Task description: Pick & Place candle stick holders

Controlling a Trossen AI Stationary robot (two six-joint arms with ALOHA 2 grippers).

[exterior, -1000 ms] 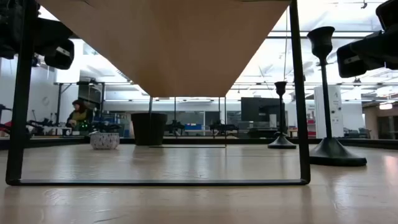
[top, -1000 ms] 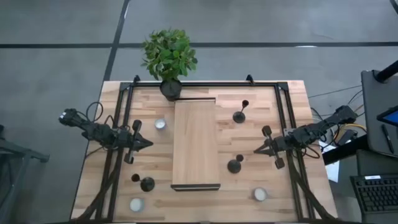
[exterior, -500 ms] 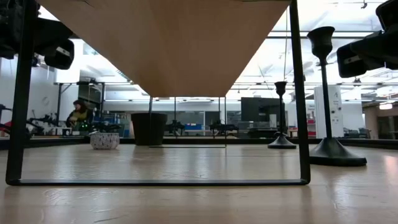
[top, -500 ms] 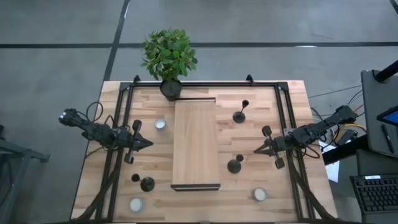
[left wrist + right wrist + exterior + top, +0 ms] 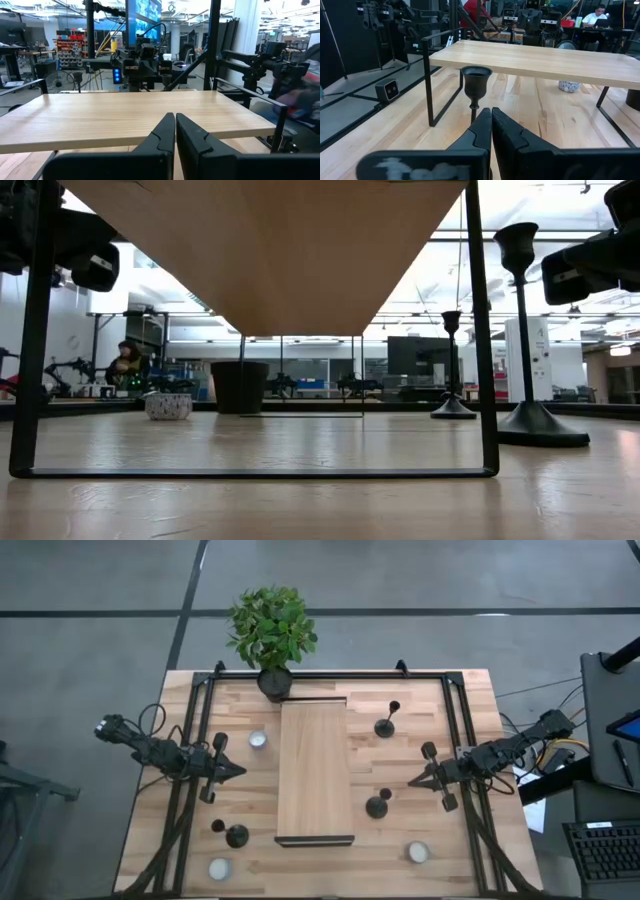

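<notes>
- Here, nearest the worktop's front edge, one candle stick holder (image 5: 237, 836) stands towards the front-left corner, left of the raised wooden shelf (image 5: 314, 770); two white tealights (image 5: 219, 868) (image 5: 418, 852) lie closer still to that edge.
- The second candle stick holder (image 5: 377, 806) stands right of the shelf's front end, directly ahead of the right gripper (image 5: 412, 781), whose fingers are pressed together, empty; its cup shows just beyond the fingertips in the right wrist view (image 5: 476, 80).
- Judged step: approach. The fingers should part first, then close on the thin stem below the cup, keeping the holder upright.
- The left gripper (image 5: 241, 772), likewise clenched and empty, waits at the shelf's left side.
- Open room: bare board lies between holder and gripper; the shelf's black leg frame (image 5: 429, 85) bounds travel inward.
- Farthest, the third candle stick holder (image 5: 386, 724) stands towards the back edge, the potted plant (image 5: 272, 635) at it.
</notes>
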